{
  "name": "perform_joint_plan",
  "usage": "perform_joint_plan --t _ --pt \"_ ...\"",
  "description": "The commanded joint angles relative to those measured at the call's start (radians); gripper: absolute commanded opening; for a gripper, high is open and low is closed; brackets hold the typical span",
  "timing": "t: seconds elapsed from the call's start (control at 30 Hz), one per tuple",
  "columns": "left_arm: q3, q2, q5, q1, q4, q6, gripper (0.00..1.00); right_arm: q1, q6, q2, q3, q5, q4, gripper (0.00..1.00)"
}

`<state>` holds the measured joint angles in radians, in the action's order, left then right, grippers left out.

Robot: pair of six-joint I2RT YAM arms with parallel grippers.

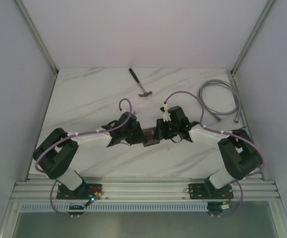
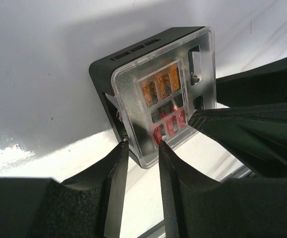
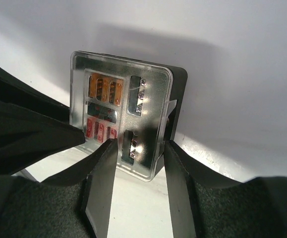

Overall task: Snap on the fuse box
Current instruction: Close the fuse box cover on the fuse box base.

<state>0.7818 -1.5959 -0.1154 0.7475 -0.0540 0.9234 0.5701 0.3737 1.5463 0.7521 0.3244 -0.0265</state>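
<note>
Cover [image 3: 118,114] sits on fuse box [image 2: 103,74]; left gripper [image 2: 142,146] at nine o'clock, right gripper [image 3: 139,144] at three both pinch it, final snap unconfirmed.

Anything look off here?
The clear cover on the fuse box looks not fully seated: in the left wrist view a gap shows between it and the black base at the near left corner. Nothing else stands out.

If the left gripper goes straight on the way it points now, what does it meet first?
The fuse box: its lower edge sits right at the tips of the left gripper, perhaps already touching; depth is unclear.
</note>
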Motion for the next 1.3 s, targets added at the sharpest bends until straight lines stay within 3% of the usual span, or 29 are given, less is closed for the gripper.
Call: perform_joint_plan --t 0.0,0.3,0.6,1.0,1.27 --pt "-0.038 -0.01 0.019 0.002 0.077 -0.017 0.39 0.008 0.002 0.023 -0.098 0.025 0.096 0.34" --pt "-0.048 0.023 0.024 -0.01 0.089 -0.016 0.4 0.012 0.059 -0.101 -0.171 0.111 0.048 0.33" --pt "-0.06 0.04 0.007 -0.01 0.087 -0.015 0.4 0.018 0.068 -0.092 -0.18 0.104 0.043 0.3" --pt "-0.094 0.026 -0.002 0.006 0.083 0.006 0.37 0.068 0.037 0.079 -0.147 0.023 0.134 0.25" --pt "-0.047 0.08 -0.021 -0.047 0.084 -0.039 0.45 0.045 0.041 -0.096 -0.056 -0.025 0.111 0.34"
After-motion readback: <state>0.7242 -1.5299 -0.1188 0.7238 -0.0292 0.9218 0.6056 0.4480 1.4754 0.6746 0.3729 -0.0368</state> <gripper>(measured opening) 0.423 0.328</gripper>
